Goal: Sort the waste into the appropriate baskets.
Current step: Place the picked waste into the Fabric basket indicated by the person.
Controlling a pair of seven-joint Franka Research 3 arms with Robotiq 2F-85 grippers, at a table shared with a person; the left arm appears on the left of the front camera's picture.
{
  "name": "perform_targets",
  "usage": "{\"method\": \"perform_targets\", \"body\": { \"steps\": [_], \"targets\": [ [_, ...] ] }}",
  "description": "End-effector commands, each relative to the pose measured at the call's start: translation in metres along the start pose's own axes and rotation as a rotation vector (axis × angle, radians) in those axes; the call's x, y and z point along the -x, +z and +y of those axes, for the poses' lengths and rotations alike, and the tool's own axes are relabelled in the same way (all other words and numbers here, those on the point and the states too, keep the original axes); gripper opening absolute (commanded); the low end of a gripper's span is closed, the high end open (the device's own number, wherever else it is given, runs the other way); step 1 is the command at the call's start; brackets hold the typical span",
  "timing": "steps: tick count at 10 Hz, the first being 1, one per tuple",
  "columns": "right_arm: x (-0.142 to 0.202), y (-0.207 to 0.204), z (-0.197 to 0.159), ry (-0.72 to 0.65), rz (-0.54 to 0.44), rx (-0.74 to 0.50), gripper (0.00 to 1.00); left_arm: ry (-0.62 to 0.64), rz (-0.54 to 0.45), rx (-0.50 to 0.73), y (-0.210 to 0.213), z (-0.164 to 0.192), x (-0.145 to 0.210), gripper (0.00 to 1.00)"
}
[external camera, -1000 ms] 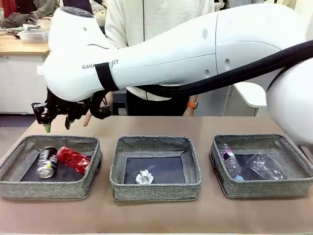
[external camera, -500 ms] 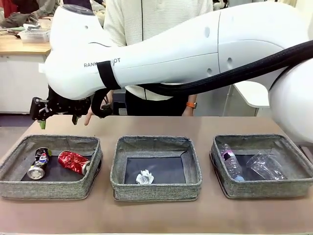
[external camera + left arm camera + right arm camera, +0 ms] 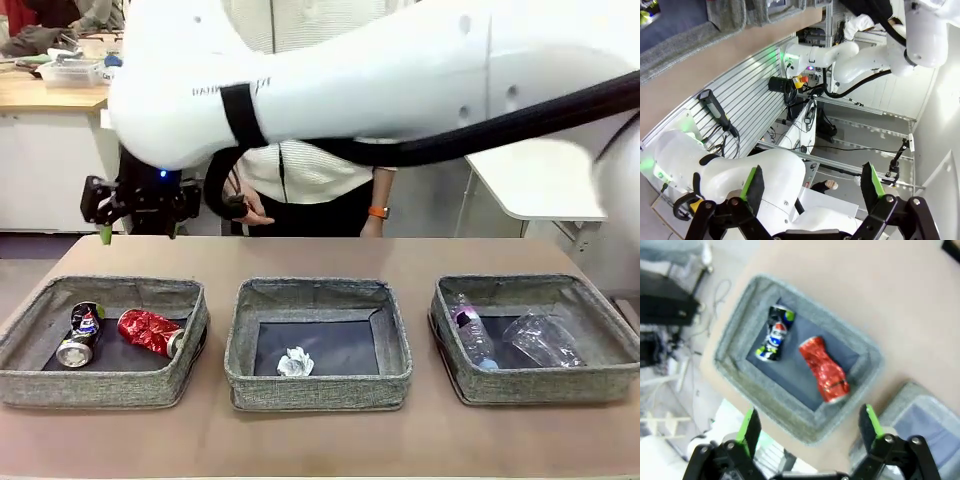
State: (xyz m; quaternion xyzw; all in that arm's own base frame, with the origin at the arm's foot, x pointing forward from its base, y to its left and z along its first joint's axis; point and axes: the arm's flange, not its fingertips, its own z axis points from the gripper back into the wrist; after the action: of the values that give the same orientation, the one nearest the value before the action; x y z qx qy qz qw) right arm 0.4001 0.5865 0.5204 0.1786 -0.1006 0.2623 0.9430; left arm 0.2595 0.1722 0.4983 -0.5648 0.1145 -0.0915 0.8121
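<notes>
The left basket (image 3: pixel 105 388) holds a black-and-silver drink can (image 3: pixel 80 333) and a crushed red drink can (image 3: pixel 150 332), lying side by side. My right gripper (image 3: pixel 138 228) hangs open and empty above that basket's far side. Its wrist view looks down past the gripper (image 3: pixel 809 432) on the black-and-silver can (image 3: pixel 775 333) and the red can (image 3: pixel 824 369) inside the basket (image 3: pixel 735 376). A crumpled paper ball (image 3: pixel 295 362) lies in the middle basket (image 3: pixel 320 390). The right basket (image 3: pixel 530 388) holds a clear bottle (image 3: pixel 470 335) and a clear cup (image 3: pixel 545 340). My left gripper (image 3: pixel 811 185) is open and empty.
A person stands at the table's far side with a hand (image 3: pixel 245 208) just behind my right gripper. The big white right arm (image 3: pixel 400 80) spans the table above the baskets. A strip of bare tabletop (image 3: pixel 320 255) runs behind the baskets.
My right gripper has opened wide and risen, shifting slightly right. The red can has come to rest in the left basket, and the black-and-silver can has shifted a little beside it.
</notes>
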Motion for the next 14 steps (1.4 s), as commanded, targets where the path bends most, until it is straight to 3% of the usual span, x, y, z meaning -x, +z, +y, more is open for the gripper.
{"method": "perform_targets", "body": {
  "steps": [1, 3, 6, 7, 8, 10, 11, 12, 14],
  "targets": [
    [0.069, 0.070, -0.051, -0.105, 0.005, 0.002, 1.00, 0.010, 0.003, -0.002, 0.002, -0.002, 0.000, 1.00],
    [0.124, 0.120, -0.095, -0.213, -0.010, -0.043, 1.00, 0.010, 0.003, -0.002, 0.002, -0.002, 0.000, 1.00],
    [0.182, 0.158, -0.180, -0.357, -0.030, -0.172, 1.00, 0.010, 0.003, -0.002, 0.002, -0.002, 0.000, 1.00],
    [0.183, 0.154, -0.194, -0.404, -0.032, -0.187, 1.00, 0.010, 0.003, -0.002, 0.002, -0.002, 0.000, 1.00],
    [0.152, 0.161, -0.150, -0.347, -0.030, -0.135, 1.00, 0.010, 0.003, -0.002, 0.002, -0.002, 0.000, 1.00],
    [0.152, 0.161, -0.150, -0.347, -0.030, -0.135, 1.00, 0.010, 0.003, -0.002, 0.002, -0.002, 0.000, 1.00],
    [0.172, 0.164, -0.172, -0.373, -0.031, -0.157, 1.00, 0.001, 0.001, 0.000, 0.000, 0.000, 0.000, 1.00],
    [0.158, 0.164, -0.186, -0.453, -0.042, -0.194, 1.00, -0.032, 0.033, -0.002, -0.015, -0.008, -0.013, 1.00],
    [0.163, 0.184, -0.233, -0.605, -0.117, -0.287, 1.00, -0.125, 0.086, 0.115, -0.055, -0.025, -0.049, 1.00]
  ]
}}
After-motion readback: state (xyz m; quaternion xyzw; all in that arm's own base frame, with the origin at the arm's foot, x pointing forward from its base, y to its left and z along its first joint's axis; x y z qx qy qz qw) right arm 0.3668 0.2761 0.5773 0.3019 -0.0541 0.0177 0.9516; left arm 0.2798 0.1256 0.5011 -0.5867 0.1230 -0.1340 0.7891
